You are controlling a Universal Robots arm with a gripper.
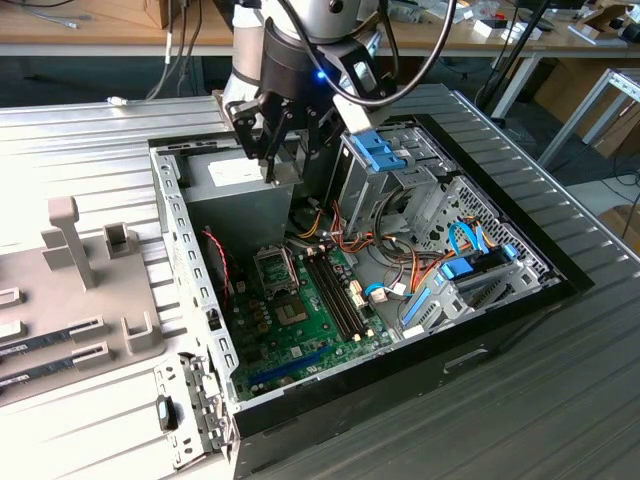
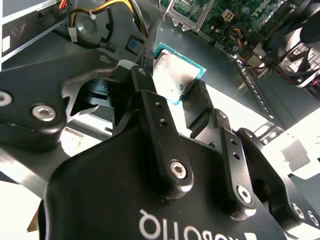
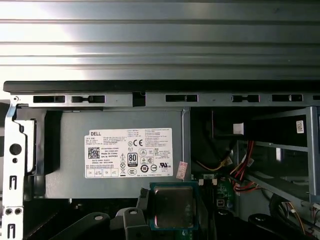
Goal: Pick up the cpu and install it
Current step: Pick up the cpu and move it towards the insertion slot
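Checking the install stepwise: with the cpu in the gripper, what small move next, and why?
Probably shift toward the socket frame, staying high. The gripper holds the cpu by its edges near the power supply, apart from the socket frame on the motherboard.

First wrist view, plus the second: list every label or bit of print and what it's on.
White sticker on the grey power supply: rows of fine print and marks, too small to read.
Pink sticker at its corner: blurred.
White tag on the metal bracket: too small.
White lettering on the gripper housing, second wrist view: upside down, cut off at the picture's edge.
cpu in the jaws: no readable print.
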